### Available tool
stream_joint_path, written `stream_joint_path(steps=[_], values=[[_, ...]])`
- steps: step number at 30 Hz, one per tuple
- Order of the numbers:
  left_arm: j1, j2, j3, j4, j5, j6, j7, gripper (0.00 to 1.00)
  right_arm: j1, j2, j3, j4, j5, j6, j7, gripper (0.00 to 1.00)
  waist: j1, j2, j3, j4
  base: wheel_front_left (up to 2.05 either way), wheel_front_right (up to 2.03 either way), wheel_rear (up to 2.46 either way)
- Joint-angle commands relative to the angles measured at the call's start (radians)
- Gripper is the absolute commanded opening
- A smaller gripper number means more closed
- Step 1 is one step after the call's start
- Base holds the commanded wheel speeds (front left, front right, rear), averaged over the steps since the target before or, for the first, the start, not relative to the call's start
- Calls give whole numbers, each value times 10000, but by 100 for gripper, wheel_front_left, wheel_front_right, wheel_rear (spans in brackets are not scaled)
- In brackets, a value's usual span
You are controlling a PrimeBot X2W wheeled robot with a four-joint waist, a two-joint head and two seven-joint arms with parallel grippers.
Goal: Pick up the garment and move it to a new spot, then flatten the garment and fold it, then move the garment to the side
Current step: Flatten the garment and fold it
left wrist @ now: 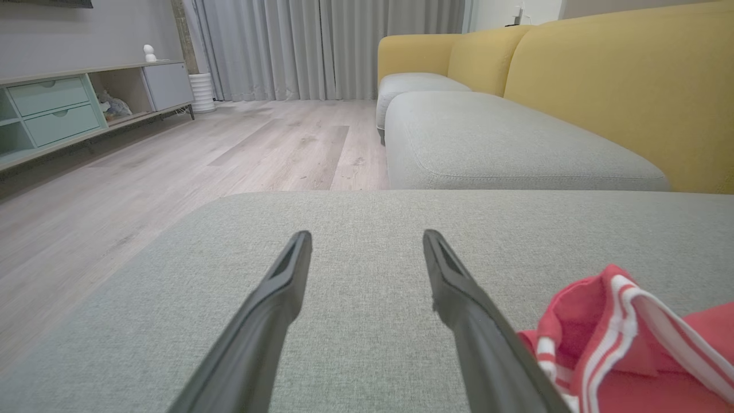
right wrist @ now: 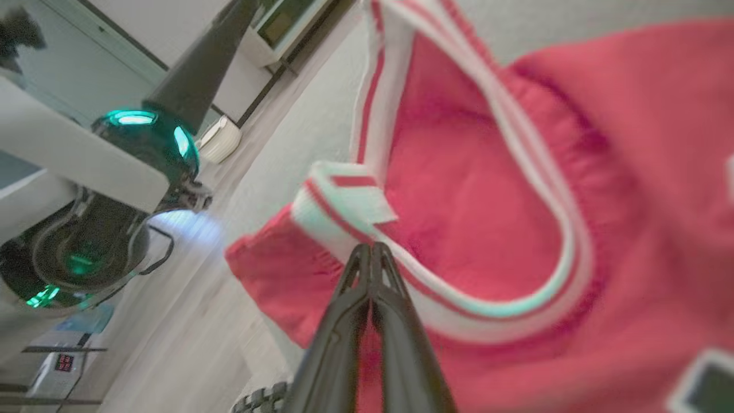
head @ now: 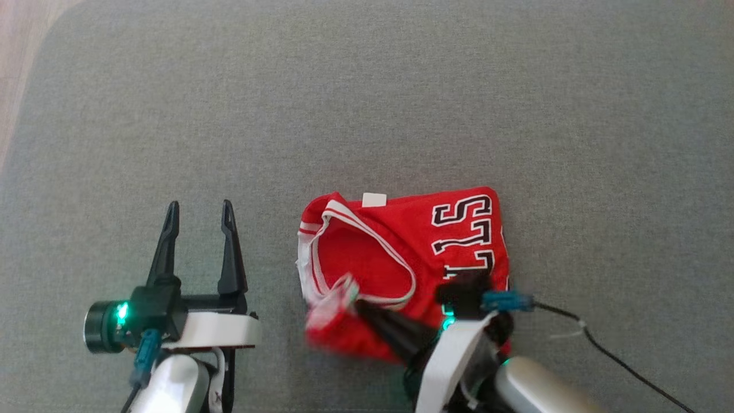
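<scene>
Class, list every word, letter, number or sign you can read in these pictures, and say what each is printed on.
"LLS": black letters edged in white, lying sideways on the red garment; anything further is hidden.
White tag at the garment's far edge: nothing readable on it.
Small display with red marks, in the right wrist view: too blurred to read.

On my screen the garment (head: 401,252) is red, its trim white with thin red stripes, its letters black outlined in white, its tag white. The cushion (head: 367,103) is flecked grey. The left gripper (head: 200,205) has black fingers and a green light. The sofa back (left wrist: 602,74) is mustard yellow, the floor (left wrist: 172,155) pale wood grain.
</scene>
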Motion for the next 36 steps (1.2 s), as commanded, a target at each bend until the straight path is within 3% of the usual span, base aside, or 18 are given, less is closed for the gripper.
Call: stream_joint_path(steps=[1, 7, 11, 13, 14, 15, 16, 20, 25, 29, 36], values=[[-350, 96, 256, -276, -26, 14, -115, 100, -159, 6, 229, -364, 122, -7, 61, 0, 0, 0, -2, 5, 0, 0, 0], [-353, 77, 232, -261, -75, 21, -161, 100, -487, -275, 1039, -1134, 842, -7, 413, 0, 0, 0, 23, 50, 0, 0, 0], [-315, 90, 272, -260, -121, 54, -200, 100, -888, -748, 940, -2264, 527, -7, -554, 0, 0, 0, 90, -10, 0, 0, 0], [-311, 94, 295, -257, -141, 74, -220, 100, -938, -1008, 421, -2688, 182, -7, -1282, 0, 0, 0, 111, -54, 0, 0, 0], [-314, 98, 305, -253, -144, 85, -230, 100, -905, -1117, -31, -2819, -65, -7, -1674, 5, 0, 0, 110, -80, 0, 0, 0], [-318, 102, 311, -251, -143, 97, -239, 100, -814, -1207, -540, -2875, -310, -7, -1966, 86, 0, 0, 101, -102, 0, 0, 0], [-320, 105, 317, -248, -145, 108, -248, 100, -688, -1298, -1124, -2874, -610, -7, -2165, 100, 0, 0, 86, -126, 0, 0, 0], [-278, 173, 359, -247, -136, 160, -275, 100, 52, -1220, -3794, -2914, -1636, -7, -2642, 100, 0, 0, -9, -263, 0, 0, 0], [-200, 364, 417, -274, -109, 226, -226, 100, 1296, -804, -6891, -3139, -2693, -7, -2340, 100, 0, 0, -230, -473, 0, 0, 0], [-102, 527, 440, -375, -103, 226, -172, 100, 1944, -522, -7694, -3493, -3091, -7, -1922, 100, 0, 0, -470, -573, 0, 0, 0], [441, 737, 330, -271, -115, 266, 56, 100, 2763, -49, -7736, -3958, -3527, -7, -1381, 100, 0, 0, -1186, -736, 0, 0, 0]])
